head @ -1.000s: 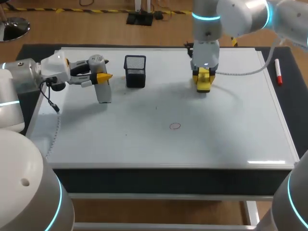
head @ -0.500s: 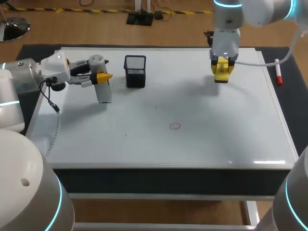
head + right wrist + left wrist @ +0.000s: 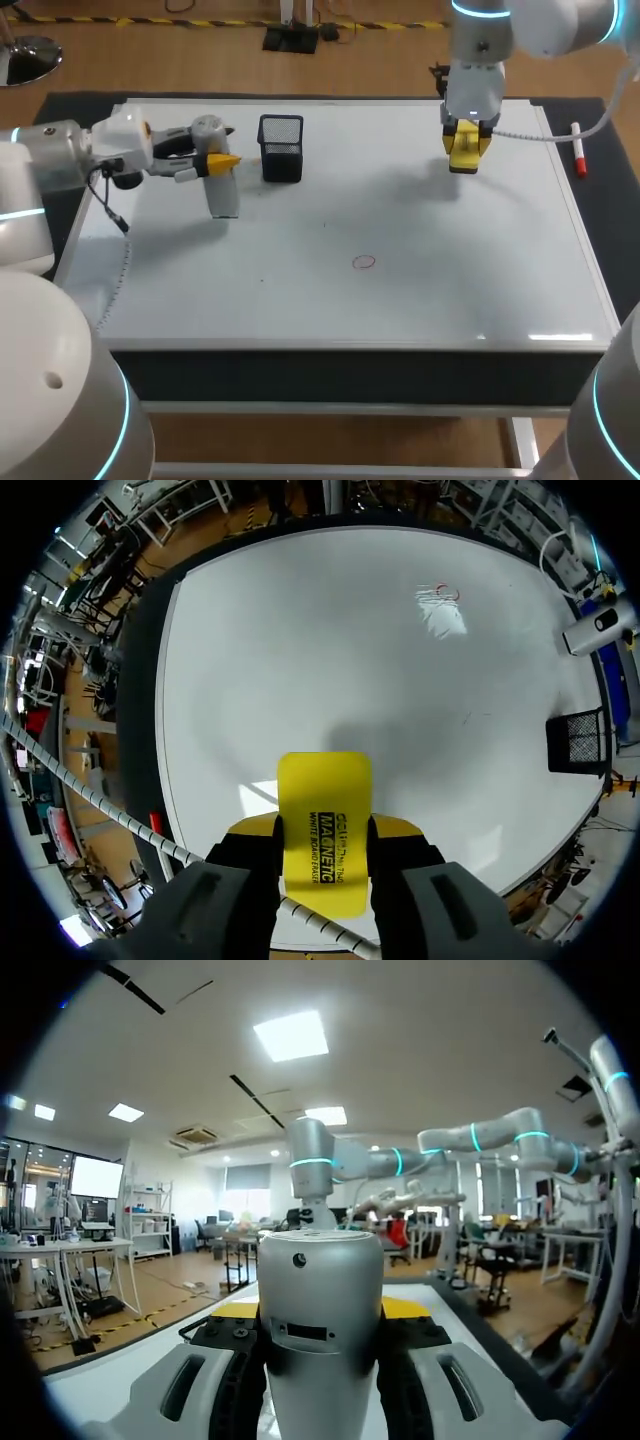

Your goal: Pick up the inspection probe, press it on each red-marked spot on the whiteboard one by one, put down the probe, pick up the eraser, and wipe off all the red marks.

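1. Clamped from two sides in the right end effector (image 3: 323, 832): a yellow rectangular block eraser (image 3: 467, 152), long axis running out along the fingers, over the far right of the white whiteboard surface (image 3: 450, 290).
2. Well apart from that eraser, toward the near left: a small red hand-drawn ring (image 3: 363, 262) at about mid-board. By judgement, the one direction a wiping stroke must take.
3. Closed on a grey cylindrical inspection probe (image 3: 222, 195), upright at the far left: the left end effector (image 3: 215, 160), near a black mesh basket (image 3: 281, 150) and to its left. Probe not yet put down.
4. No clearly nearer arm; roughly equal reach to the ring from both sides, with the wiping tool on the right only.
5. Hard to make out:
   - Whether the eraser face or the probe tip touches the board.
   - Probe tip hidden in the left wrist view.
   - Glare just beside the ring in the right wrist view.
   - Any fainter marks too small to judge.
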`<action>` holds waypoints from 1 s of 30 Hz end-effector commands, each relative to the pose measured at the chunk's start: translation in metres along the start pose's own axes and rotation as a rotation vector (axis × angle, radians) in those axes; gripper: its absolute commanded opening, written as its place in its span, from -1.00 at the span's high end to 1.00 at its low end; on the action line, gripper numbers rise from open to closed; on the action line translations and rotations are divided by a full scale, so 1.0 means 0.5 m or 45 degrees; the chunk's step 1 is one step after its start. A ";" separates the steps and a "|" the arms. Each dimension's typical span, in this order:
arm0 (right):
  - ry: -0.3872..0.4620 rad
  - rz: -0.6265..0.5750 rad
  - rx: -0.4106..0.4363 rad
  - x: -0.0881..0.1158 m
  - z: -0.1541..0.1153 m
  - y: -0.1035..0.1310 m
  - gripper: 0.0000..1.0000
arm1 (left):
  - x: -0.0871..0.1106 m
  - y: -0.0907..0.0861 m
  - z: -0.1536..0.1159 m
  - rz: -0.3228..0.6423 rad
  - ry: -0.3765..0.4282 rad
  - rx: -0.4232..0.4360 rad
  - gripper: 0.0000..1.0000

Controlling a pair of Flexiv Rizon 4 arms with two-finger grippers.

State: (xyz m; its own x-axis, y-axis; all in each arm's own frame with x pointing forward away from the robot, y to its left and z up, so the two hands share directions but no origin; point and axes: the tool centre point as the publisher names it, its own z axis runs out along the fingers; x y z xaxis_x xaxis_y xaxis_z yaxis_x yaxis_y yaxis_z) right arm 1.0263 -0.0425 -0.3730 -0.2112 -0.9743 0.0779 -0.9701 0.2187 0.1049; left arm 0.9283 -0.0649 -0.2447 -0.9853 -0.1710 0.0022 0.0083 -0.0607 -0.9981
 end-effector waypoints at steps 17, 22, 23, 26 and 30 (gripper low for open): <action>0.002 -0.003 0.000 0.002 -0.003 -0.001 1.00 | 0.130 0.041 0.267 -0.145 0.402 -0.013 1.00; 0.002 -0.003 0.000 0.002 -0.003 -0.001 1.00 | 0.159 0.051 0.309 -0.182 0.485 -0.002 1.00; 0.002 -0.003 0.000 0.002 -0.003 -0.001 1.00 | 0.164 0.052 0.317 -0.185 0.498 0.003 1.00; 0.002 -0.003 0.000 0.002 -0.003 -0.001 1.00 | 0.174 0.054 0.341 -0.191 0.542 0.023 1.00; 0.002 -0.003 0.000 0.002 -0.003 -0.001 1.00 | 0.184 0.056 0.372 -0.199 0.592 0.049 1.00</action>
State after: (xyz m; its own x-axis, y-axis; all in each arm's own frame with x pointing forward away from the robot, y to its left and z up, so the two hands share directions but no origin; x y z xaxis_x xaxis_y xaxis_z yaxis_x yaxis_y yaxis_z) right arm 1.0263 -0.0425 -0.3730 -0.2113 -0.9743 0.0776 -0.9701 0.2187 0.1048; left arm 0.8627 -0.2521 -0.2538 -0.9668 0.2238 0.1232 -0.1435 -0.0767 -0.9867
